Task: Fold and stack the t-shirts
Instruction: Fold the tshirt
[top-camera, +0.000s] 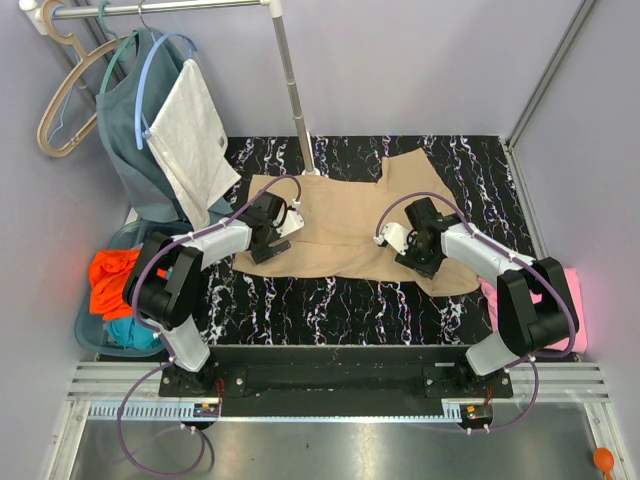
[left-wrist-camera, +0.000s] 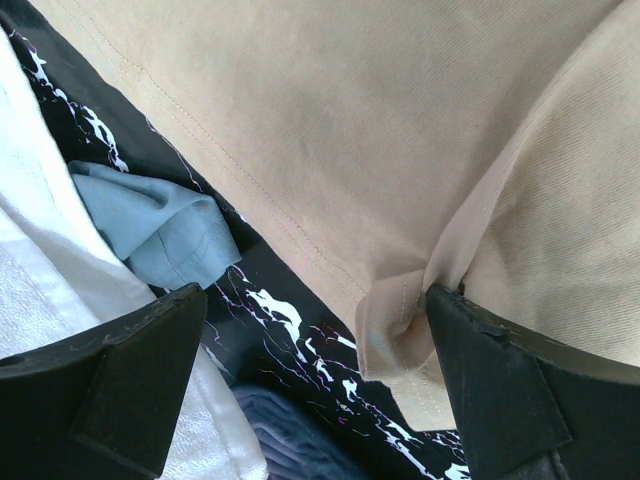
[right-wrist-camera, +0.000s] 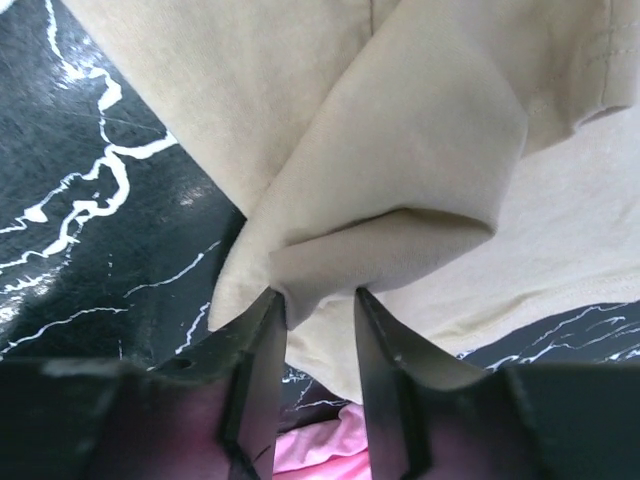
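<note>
Black fingers (right-wrist-camera: 385, 370) frame both wrist views. We have the tan t-shirt (top-camera: 345, 225) spread on the marbled table (top-camera: 300, 305), mid-fold: our right gripper (right-wrist-camera: 318, 345) is closing on its edge; our left gripper (left-wrist-camera: 315, 385) gapes wide, needing a hem grip.

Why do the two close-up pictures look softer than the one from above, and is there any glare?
Top external view: evenly lit and sharp, with a mild sheen on the metal rail at the bottom. Left wrist view: the end effector's fingers are dark and blurred, too near the lens, while the tan t-shirt shows crisp stitching. Right wrist view: the fingers look soft, with a pink cloth beneath.
</note>
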